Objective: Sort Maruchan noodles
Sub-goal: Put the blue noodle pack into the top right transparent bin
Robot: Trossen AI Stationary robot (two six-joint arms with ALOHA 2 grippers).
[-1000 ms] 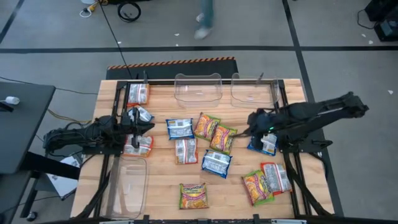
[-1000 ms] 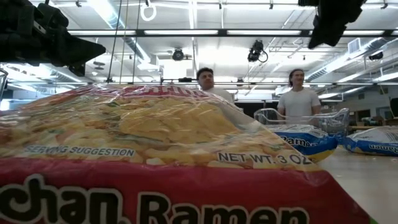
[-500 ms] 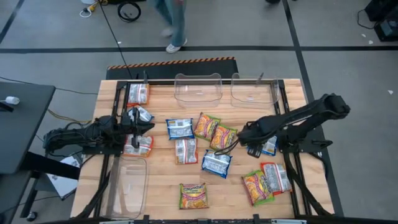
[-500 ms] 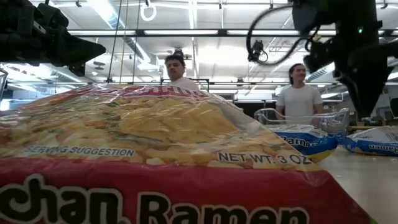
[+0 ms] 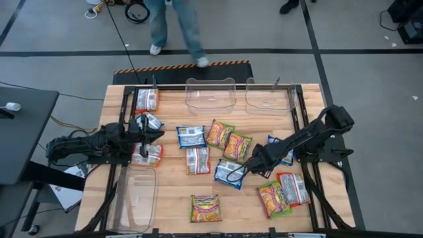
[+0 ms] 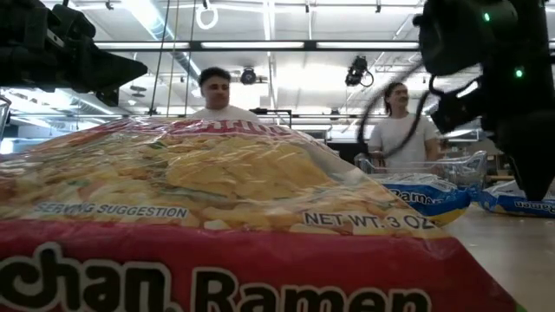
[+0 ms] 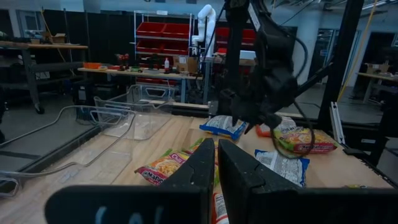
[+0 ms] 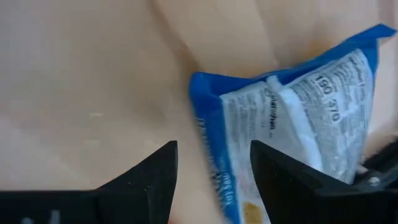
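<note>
Maruchan noodle packets lie spread flat on the wooden table (image 5: 172, 192): blue-and-white ones (image 5: 191, 137) (image 5: 281, 151), yellow-green ones (image 5: 219, 133) (image 5: 206, 207) and red-orange ones (image 5: 147, 99). My right gripper (image 5: 253, 162) (image 8: 213, 174) is open above a blue-and-white packet (image 5: 230, 173) (image 8: 292, 118) at the table's right; that packet's corner shows just past the fingers. At the table's left, my left gripper (image 5: 155, 135) (image 7: 216, 168) is shut and holds nothing, between a blue-and-white packet (image 5: 149, 121) and a red-orange one (image 5: 147, 153).
Two clear tubs (image 5: 211, 92) (image 5: 269, 96) stand at the far edge and a third (image 5: 135, 198) at the near left. A yellow-green (image 5: 272, 198) and a red-orange packet (image 5: 293, 188) lie near right. People stand beyond the table (image 6: 217, 91) (image 6: 395, 130).
My right gripper is still over the blue-and-white packet at the table's right, which stays lying there. It has moved toward the table's near edge and tipped down over that packet. A person has walked past the far edge.
</note>
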